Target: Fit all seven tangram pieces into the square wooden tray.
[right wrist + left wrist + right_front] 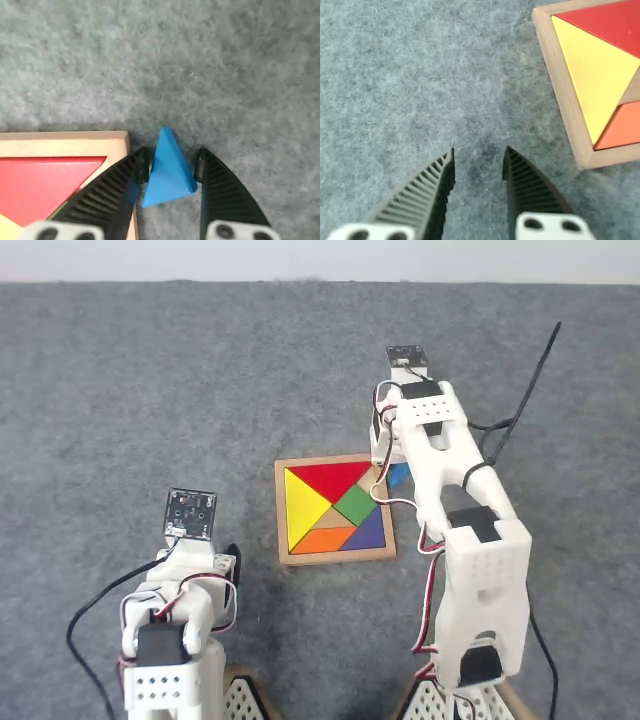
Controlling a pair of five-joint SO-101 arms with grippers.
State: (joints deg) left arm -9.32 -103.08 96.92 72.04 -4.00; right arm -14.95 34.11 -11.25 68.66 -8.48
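Left wrist view first: what do you have on it?

My left gripper (479, 165) hangs low over the grey felt table cover (150, 390). Its two black ribbed fingers (432, 192) are spread apart with bare felt between them. One corner of the square wooden tray (560, 95) sits near it, not touching.

And on the high view, going across?

My left arm is at the near left of the table and the tray is in the middle. I count five pieces lying flat inside it. A large yellow triangle (303, 505) runs along the left wall and a large red triangle (328, 480) along the far wall. A green square (355, 503) sits towards the right. An orange piece (322, 538) and a purple triangle (368, 530) lie along the near wall. A small patch of bare wood (325, 518) shows between the yellow, the green and the orange.

Where is your right arm?

It is stretched out along the tray's right side, with the wrist past the far right corner. My right gripper (171, 152) is down at the felt there, closed onto a small blue triangular piece (169, 172), with one finger against each side. That piece is outside the tray, just beside the corner's rim. I cannot tell whether it touches the wood.
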